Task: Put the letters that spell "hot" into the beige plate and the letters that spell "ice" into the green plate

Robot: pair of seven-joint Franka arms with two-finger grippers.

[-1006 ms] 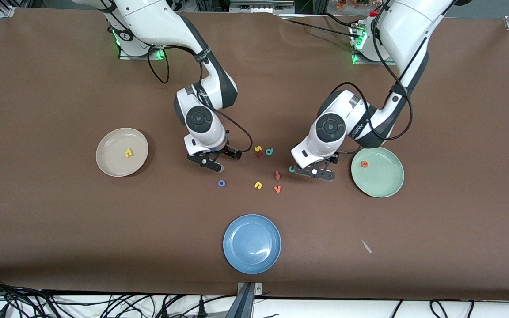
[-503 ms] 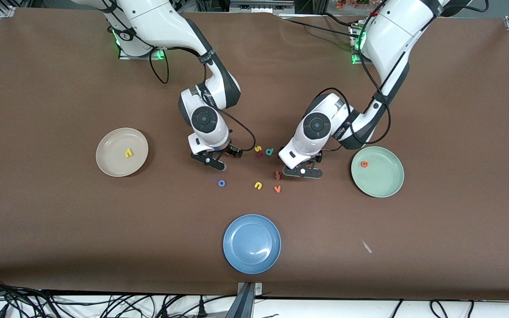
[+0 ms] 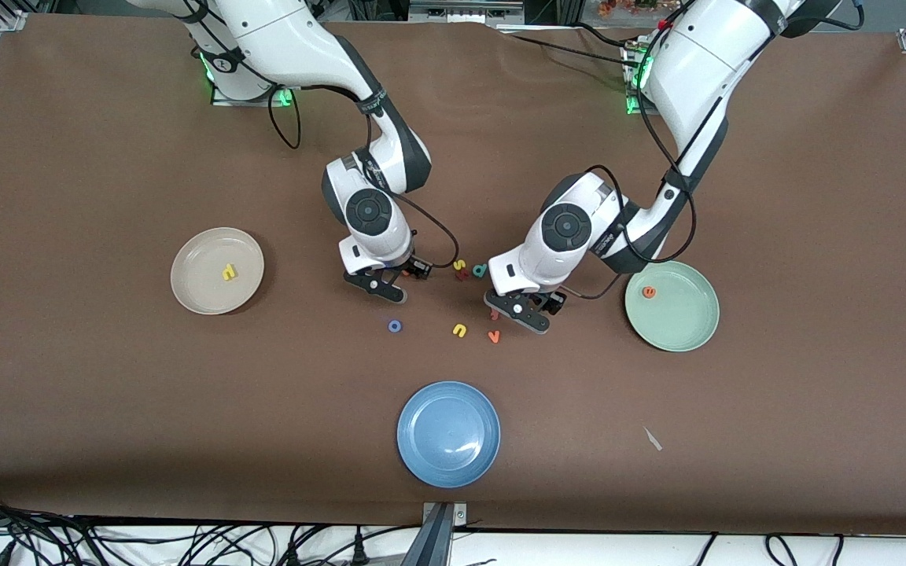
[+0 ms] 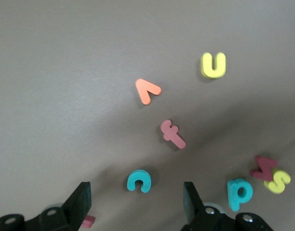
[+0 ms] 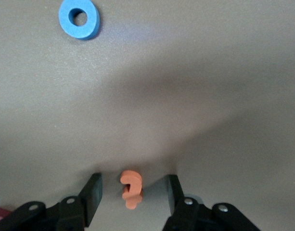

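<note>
The brown cloth-covered counter [image 3: 107,409] carries three round shallow plates. The plain blue plate [image 3: 448,434] lies nearest the front camera. The cream-beige plate [image 3: 217,270] sits toward the right arm's end of the counter with a tiny yellow foam "h" [image 3: 228,273] lying in it. The pale mint-green plate [image 3: 672,306] sits toward the left arm's end with a small orange foam "e" [image 3: 648,292] lying in it.

The left gripper [image 4: 136,204] is down low over the counter among the scattered letters, its fingers [image 4: 81,199] apart with the teal foam "c" [image 4: 138,181] lying between them, not touching either. The right gripper [image 5: 132,195] is likewise low, fingers [image 5: 93,193] apart on either side of the small orange foam "t" [image 5: 130,188], a gap showing on both sides.

The blue foam ring "o" [image 3: 395,326] lies on the counter nearer the front camera than the right gripper. Near the left gripper lie a yellow "n" [image 3: 459,330], an orange "v" [image 3: 493,336], a thin red-orange "f"-like letter [image 4: 173,134], a teal "d"-like letter [image 4: 239,192], a yellow "s" [image 4: 277,182] and a dark red piece [image 4: 262,166] touching the "s".
</note>
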